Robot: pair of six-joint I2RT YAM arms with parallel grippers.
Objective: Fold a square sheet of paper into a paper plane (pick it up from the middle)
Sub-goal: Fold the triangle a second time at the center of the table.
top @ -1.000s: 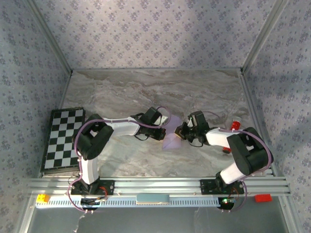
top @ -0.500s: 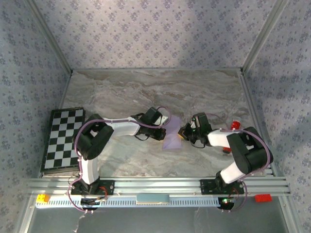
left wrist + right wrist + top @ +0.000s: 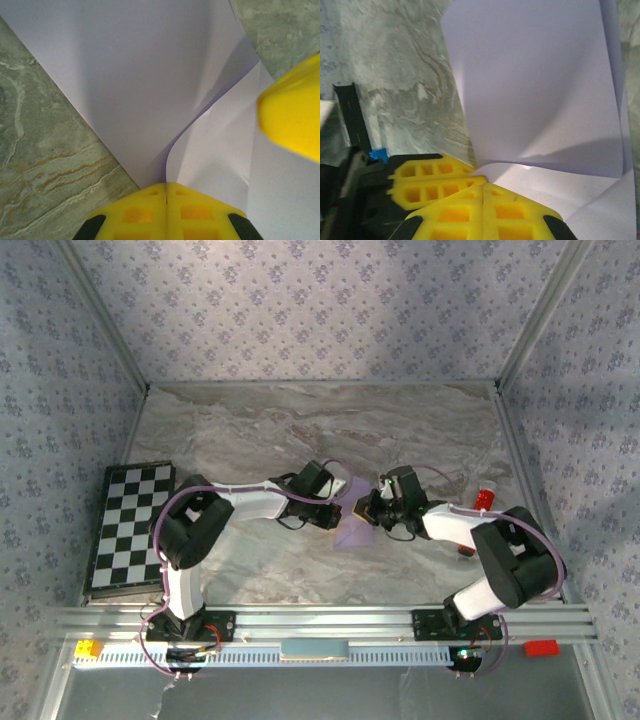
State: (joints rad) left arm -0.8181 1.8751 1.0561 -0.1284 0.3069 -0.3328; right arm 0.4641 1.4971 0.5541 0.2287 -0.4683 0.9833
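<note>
The left tool (image 3: 166, 186) has its jaws pressed together, pinching a curled fold of the paper (image 3: 140, 75). The right tool (image 3: 483, 189) is also closed but holds nothing, its tips just above the same sheet. Both tools sit just beside each other near the middle of the tabletop (image 3: 250, 430). The paper lies between them, partly folded, with one flap raised.

marble table (image 3: 250, 430), chequered board (image 3: 130, 530) L, lilac paper (image 3: 351, 534) ctr
</note>
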